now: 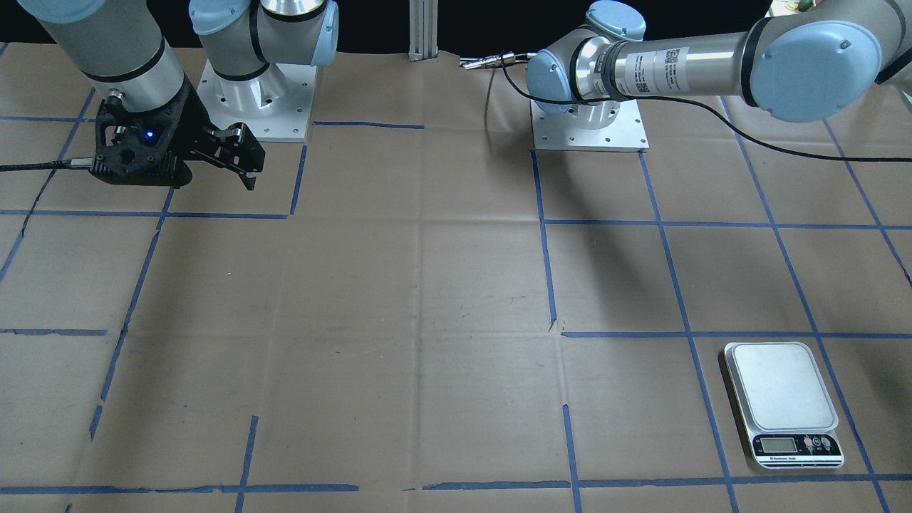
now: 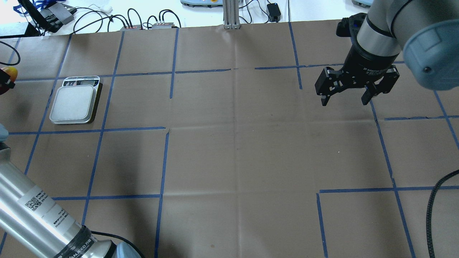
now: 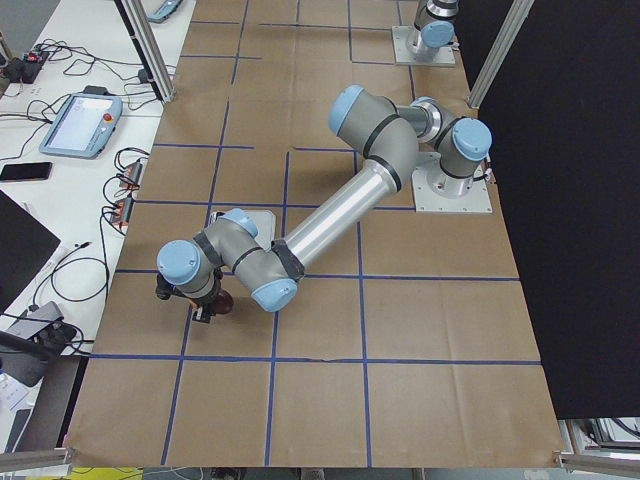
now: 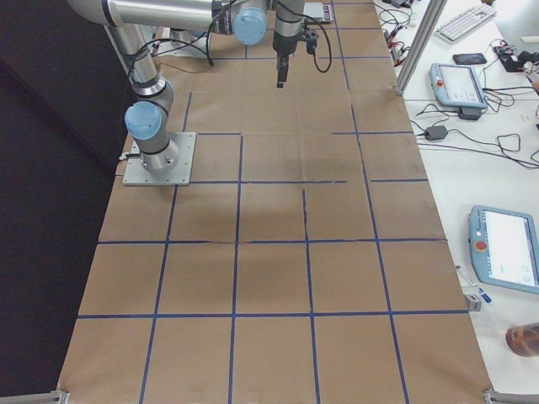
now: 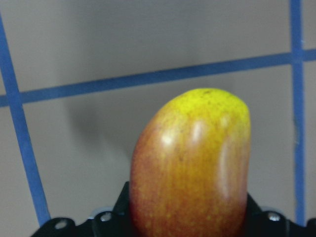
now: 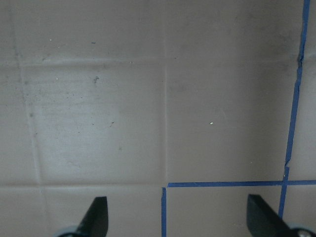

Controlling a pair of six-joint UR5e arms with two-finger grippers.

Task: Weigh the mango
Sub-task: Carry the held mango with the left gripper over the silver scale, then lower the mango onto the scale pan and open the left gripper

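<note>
The mango (image 5: pixel 192 168), red-orange fading to a yellow tip, is clamped in my left gripper (image 3: pixel 205 303), whose black jaws show on both sides of it at the bottom of the left wrist view. It hangs above the brown paper and casts a shadow there. In the overhead view the mango (image 2: pixel 9 73) peeks in at the far left edge, left of the scale (image 2: pixel 73 104). The scale's silver platform (image 1: pixel 780 385) is bare. My right gripper (image 2: pixel 345 102) is open and empty, hovering over the paper far from the scale.
Brown paper with a blue tape grid (image 2: pixel 236 143) covers the table. The two arm bases (image 1: pixel 591 121) stand at the robot's edge. Cables and teach pendants (image 4: pixel 459 80) lie on the white bench beyond the table.
</note>
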